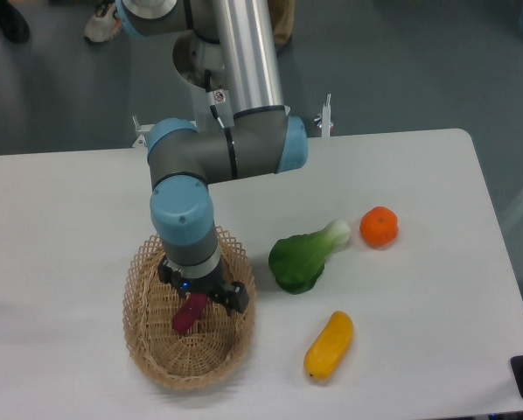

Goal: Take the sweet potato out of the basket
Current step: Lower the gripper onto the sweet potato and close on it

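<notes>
The oval tan wicker basket (148,341) lies at the front left of the white table. Inside it lies the magenta-purple sweet potato (186,316), its upper end hidden under the arm's wrist. My gripper (198,296) hangs directly over the sweet potato inside the basket. Its fingers show below the wrist, and the jaws stand wide open, but I cannot tell whether they touch the tuber.
A green leafy vegetable (305,257) lies right of the basket. A round orange (379,227) sits further right. A yellow oblong fruit (329,346) lies near the front edge. The arm's upper links reach in from the back of the table (69,201).
</notes>
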